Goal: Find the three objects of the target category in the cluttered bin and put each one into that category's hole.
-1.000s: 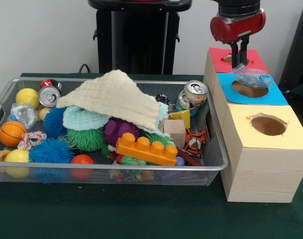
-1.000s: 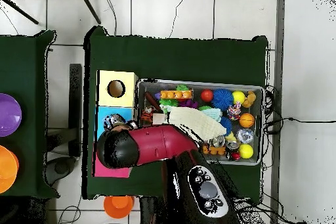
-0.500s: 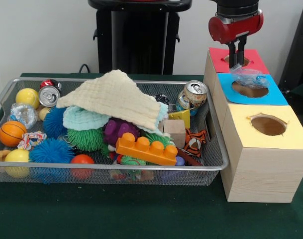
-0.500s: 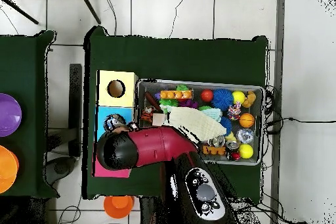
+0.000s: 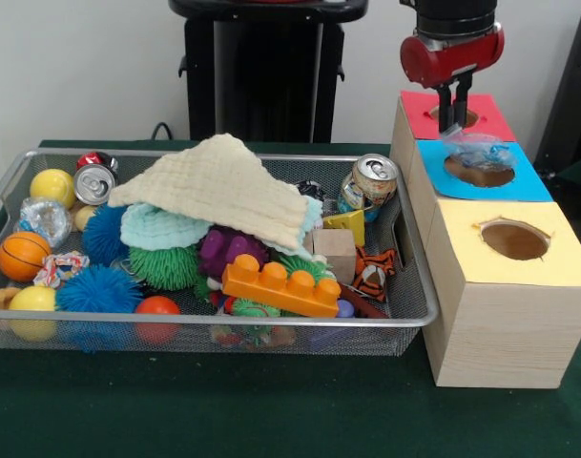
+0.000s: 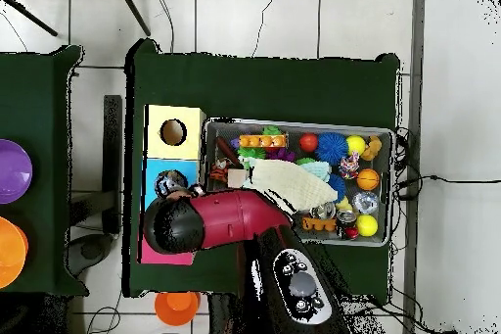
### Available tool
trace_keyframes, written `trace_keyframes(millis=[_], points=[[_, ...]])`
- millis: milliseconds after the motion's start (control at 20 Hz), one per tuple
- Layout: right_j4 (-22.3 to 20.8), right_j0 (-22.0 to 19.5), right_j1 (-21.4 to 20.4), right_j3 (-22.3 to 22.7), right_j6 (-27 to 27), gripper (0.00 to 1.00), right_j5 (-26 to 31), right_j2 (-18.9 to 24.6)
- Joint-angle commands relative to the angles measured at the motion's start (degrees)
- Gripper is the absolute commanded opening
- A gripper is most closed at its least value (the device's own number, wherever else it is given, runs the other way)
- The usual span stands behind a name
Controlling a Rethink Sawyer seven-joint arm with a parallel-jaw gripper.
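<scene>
My gripper (image 5: 452,120) hangs over the front edge of the red-surrounded hole (image 5: 436,113) and is shut on a clear crumpled plastic bottle (image 5: 476,149). The bottle dangles low over the far part of the blue-surrounded hole (image 5: 481,172). In the overhead view the bottle (image 6: 171,183) shows beside the arm's red head, which hides the gripper and most of the red surround (image 6: 162,256). A second crumpled clear bottle (image 5: 44,218) lies at the left end of the wire mesh bin (image 5: 409,320), also seen from overhead (image 6: 366,203).
The bin holds a cream cloth (image 5: 218,181), drink cans (image 5: 370,181) (image 5: 93,183), spiky and smooth balls, an orange toy brick (image 5: 280,284) and a wooden block (image 5: 334,250). The yellow-surrounded hole (image 5: 514,239) tops the nearest box. The black pedestal (image 5: 261,67) stands behind the bin.
My gripper has sunk slightly and shifted a little toward the red hole, carrying the bottle with it. The things in the bin have not moved.
</scene>
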Motion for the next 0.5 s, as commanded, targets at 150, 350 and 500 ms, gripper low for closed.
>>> trace_keyframes(millis=[150, 350, 500], points=[[-1.7, -0.7, 3.1, -1.2, 4.1, 1.0, 6.4, -1.0], [-1.6, -0.7, 3.1, -1.4, 3.9, 1.0, 6.9, -0.9], [-1.9, -0.5, 3.2, -1.5, 3.9, 1.0, 6.8, -1.1]])
